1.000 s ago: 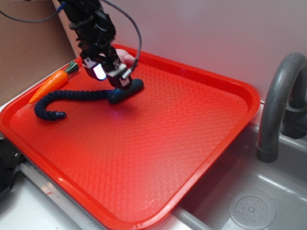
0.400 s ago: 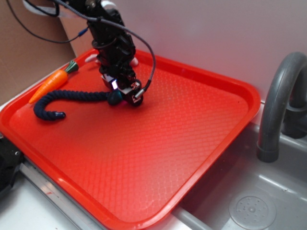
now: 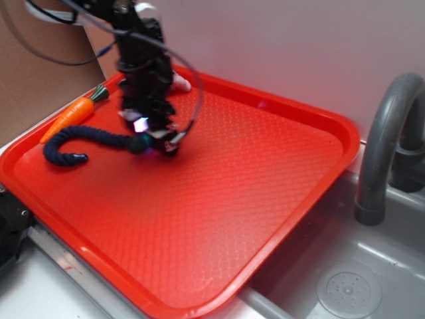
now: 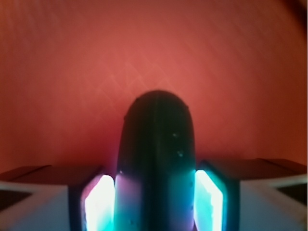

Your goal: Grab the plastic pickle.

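End effector [image 4: 155, 192] closed on the plastic pickle [image 4: 156, 159], both glowing pads pressed to its flanks, above the red tray [image 3: 279, 173]

My arm [image 3: 136, 50] is black from top to bottom, built of blocky, boxy segments that show blurred at the upper left of the side view. Thin dark cables [image 3: 46, 56] loop off it, one curving toward the left edge, another arcing down its right side. A small patch of white-violet light glows low on my gripper [image 3: 151, 136]. In the close view my two fingers [image 4: 98, 204] are pale with dark edges, and their inner pads shine bright white and cyan.
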`<state>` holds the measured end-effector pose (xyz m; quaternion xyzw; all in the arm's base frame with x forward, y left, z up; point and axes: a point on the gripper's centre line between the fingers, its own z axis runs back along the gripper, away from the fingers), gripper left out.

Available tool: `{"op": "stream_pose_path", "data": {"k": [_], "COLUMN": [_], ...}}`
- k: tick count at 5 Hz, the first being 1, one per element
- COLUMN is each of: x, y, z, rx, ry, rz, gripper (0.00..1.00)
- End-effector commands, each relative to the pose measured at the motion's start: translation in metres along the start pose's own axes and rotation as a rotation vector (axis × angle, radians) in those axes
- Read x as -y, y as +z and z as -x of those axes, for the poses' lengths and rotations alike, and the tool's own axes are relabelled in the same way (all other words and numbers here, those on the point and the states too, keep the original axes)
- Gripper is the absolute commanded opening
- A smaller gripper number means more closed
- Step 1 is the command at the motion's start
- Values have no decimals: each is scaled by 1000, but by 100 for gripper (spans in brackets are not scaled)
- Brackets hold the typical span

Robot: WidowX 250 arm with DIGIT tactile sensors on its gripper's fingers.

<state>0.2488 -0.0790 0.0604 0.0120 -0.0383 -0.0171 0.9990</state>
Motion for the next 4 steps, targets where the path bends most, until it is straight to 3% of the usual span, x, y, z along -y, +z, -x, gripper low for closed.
{"op": "stream_pose_path", "data": {"k": [1, 2, 3, 4], "x": [5, -1, 1, 3], "y": [115, 168, 221, 251], "z": [23, 66, 89, 84], "rx": [103, 118, 101, -7], "ry": [129, 145, 134, 128], "rz": [69, 234, 279, 210], "gripper": [0, 0, 0, 0]}}
